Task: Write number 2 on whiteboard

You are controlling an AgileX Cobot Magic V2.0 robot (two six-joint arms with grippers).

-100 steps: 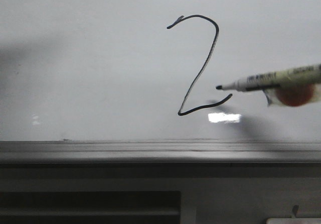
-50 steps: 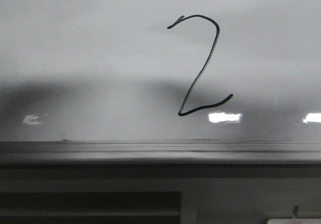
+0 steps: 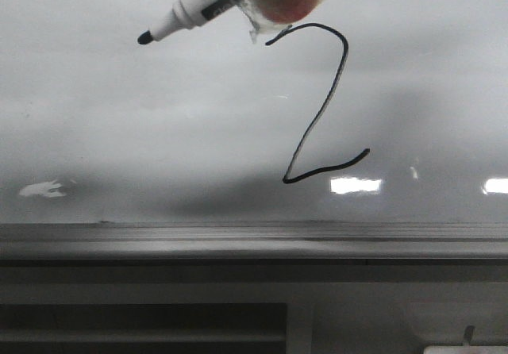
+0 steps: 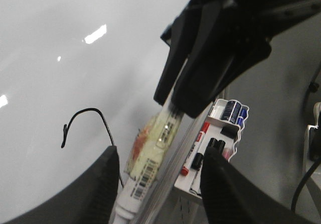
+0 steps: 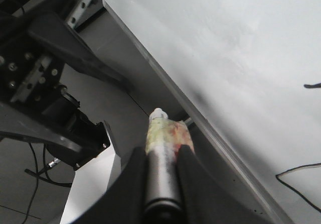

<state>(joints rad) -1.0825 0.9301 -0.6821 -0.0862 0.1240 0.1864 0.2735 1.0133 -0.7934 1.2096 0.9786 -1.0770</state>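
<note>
The number 2 (image 3: 321, 104) is drawn in thin black line on the whiteboard (image 3: 119, 132). A white marker (image 3: 202, 1) with a black tip, tape and a red patch hangs at the top of the front view, up and left of the 2's curved top. My right gripper (image 5: 161, 156) is shut on the marker (image 5: 161, 133); it shows as a black mass in the left wrist view (image 4: 215, 48). My left gripper (image 4: 161, 181) is open and empty, with the marker (image 4: 150, 158) seen between its fingers. Part of the 2 (image 4: 85, 118) shows there too.
A grey metal ledge (image 3: 254, 239) runs along the whiteboard's lower edge. A white tray (image 4: 228, 111) with several markers hangs beside the board below the ledge. Dark arm hardware (image 5: 45, 78) and cables are near the board's edge.
The marker was to the right of the 2's base, rose almost out of the top of the view, and now hangs at the top left of the 2. The 2 is unchanged.
</note>
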